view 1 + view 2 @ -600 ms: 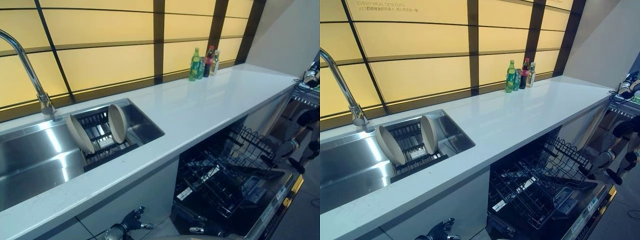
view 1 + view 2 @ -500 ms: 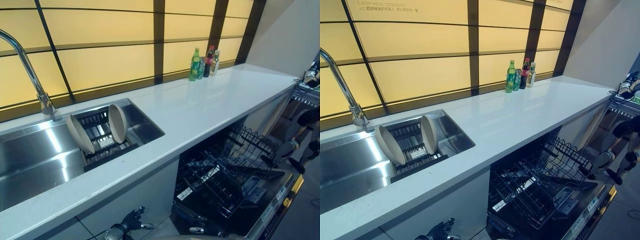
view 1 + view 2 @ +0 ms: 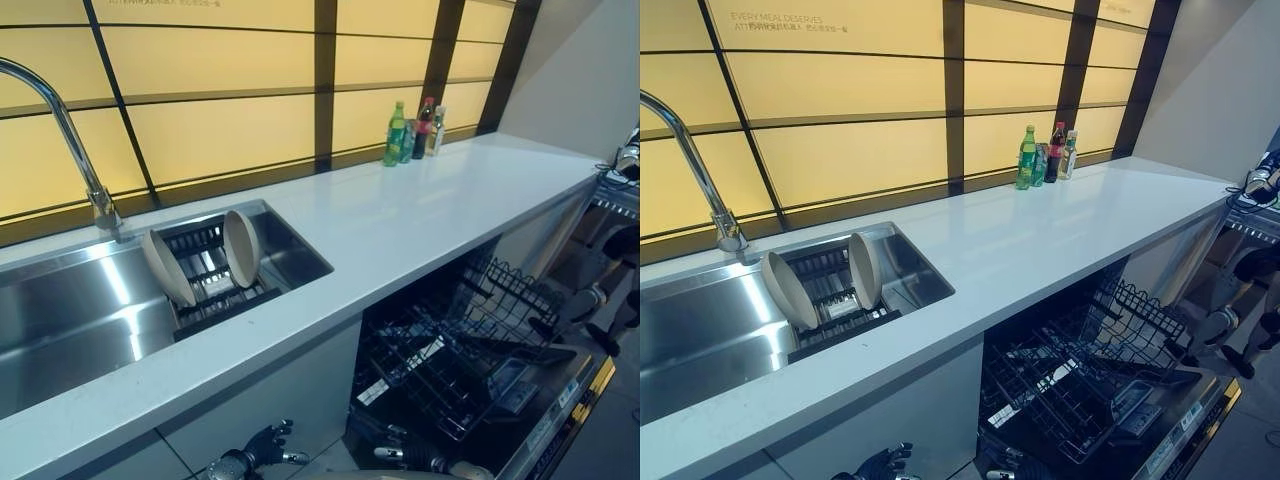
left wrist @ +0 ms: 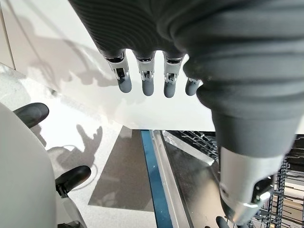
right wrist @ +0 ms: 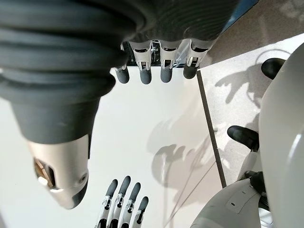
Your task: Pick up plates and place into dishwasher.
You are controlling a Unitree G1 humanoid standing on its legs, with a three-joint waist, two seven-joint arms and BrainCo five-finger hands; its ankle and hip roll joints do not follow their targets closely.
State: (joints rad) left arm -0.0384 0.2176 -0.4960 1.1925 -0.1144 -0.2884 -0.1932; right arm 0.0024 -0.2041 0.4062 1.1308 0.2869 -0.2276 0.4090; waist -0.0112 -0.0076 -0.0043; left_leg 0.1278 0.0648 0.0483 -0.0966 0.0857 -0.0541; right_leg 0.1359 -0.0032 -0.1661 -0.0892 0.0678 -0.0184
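Steel sink (image 3: 60, 330) racks two round plates (image 3: 240, 247); both hands (image 3: 262, 450) hang with relaxed, empty fingers (image 4: 145, 80).

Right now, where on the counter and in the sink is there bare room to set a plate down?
The white countertop is bare from the sink's right rim to the bottles at the back. The sink basin left of the dish rack is also free. The rack itself has free room, with two plates standing upright in it.

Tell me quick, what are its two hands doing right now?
Left hand: open, fingers relaxed, holding nothing.
Right hand: open, fingers relaxed, holding nothing.
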